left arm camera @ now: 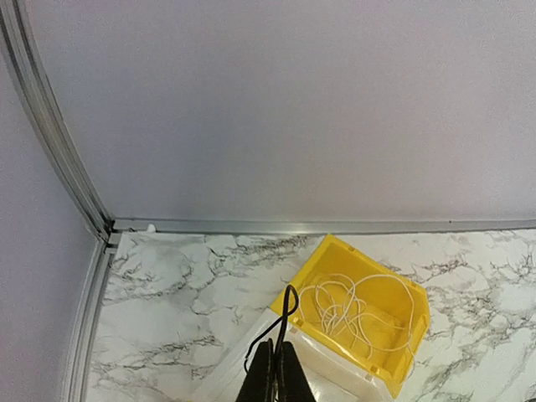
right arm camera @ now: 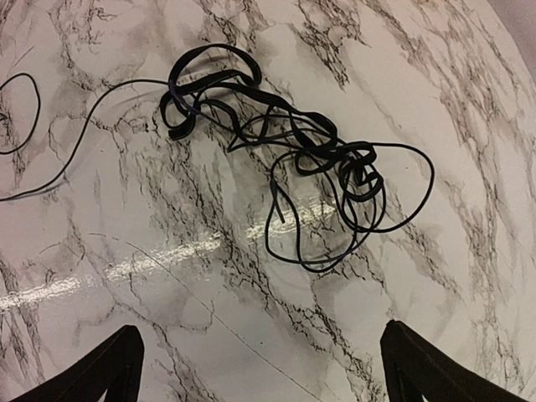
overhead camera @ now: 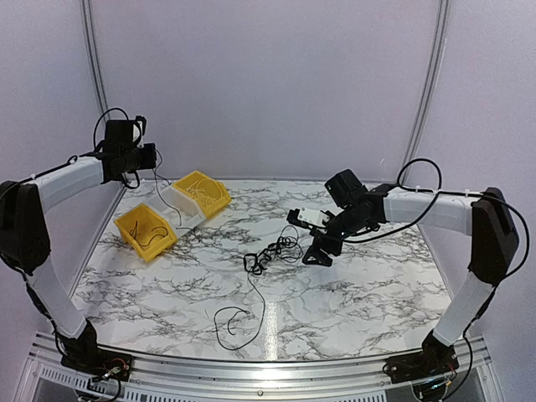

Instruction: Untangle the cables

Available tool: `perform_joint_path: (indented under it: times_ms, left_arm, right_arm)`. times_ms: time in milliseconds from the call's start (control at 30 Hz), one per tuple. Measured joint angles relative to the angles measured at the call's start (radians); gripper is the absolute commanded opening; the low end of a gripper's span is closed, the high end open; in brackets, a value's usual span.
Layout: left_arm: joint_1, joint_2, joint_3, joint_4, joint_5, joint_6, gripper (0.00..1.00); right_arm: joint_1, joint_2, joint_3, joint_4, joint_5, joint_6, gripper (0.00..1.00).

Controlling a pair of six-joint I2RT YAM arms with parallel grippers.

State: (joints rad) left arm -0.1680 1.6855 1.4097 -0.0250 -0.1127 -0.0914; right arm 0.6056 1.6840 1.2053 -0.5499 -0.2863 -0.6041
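The cables (right arm camera: 285, 159) are lying in a loose black clump near the middle of the desk (overhead camera: 377, 285). One long tail (overhead camera: 262, 300) is running off toward the near edge and curling into a loop there. The right claw (right arm camera: 260, 331) is hanging low over the desk on the clump's right side in the top view. Its fingers are spread wide, with nothing between them. In its wrist view the clump is sitting ahead of the fingertips, apart from them.

The left claw (left arm camera: 274, 352) is raised high over the far left corner. Its fingers are pressed together, pinching a thin black strand (left arm camera: 289, 306) that is arching up in a small loop above the fingertips. In the top view the strand is hanging down from the claw toward three bins standing in a row at the far left. The near yellow bin (overhead camera: 163, 244) is holding a bit of black wire. A white bin (overhead camera: 188, 216) is standing in the middle. The far yellow bin (left arm camera: 410, 343) is holding a coil of white cord (left arm camera: 343, 310).
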Motion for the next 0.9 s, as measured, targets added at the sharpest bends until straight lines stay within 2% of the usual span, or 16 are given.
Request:
perform_joint_path:
  times_ms: [400,567,600,767,900]
  left_arm:
    - [-0.003,0.133,-0.079,0.001,0.095,-0.088,0.01]
    - [-0.008,0.16,-0.079,-0.018,0.132,-0.117,0.33]
    - [-0.01,0.161,-0.079,-0.03,0.135,-0.127,0.36]
    - [-0.033,0.135,-0.085,-0.079,0.114,-0.16,0.43]
    - [-0.085,0.032,-0.148,-0.091,0.095,-0.176,0.45]
  right_arm:
    - [0.0,0.031,0.0,-0.003,-0.002,-0.011,0.98]
    - [0.0,0.042,0.0,-0.008,-0.004,-0.016,0.99]
    - [0.0,0.043,0.0,-0.009,-0.004,-0.018,0.99]
    - [0.0,0.048,0.0,-0.016,-0.008,-0.019,0.98]
    - [0.0,0.048,0.0,-0.022,-0.011,-0.023,0.99]
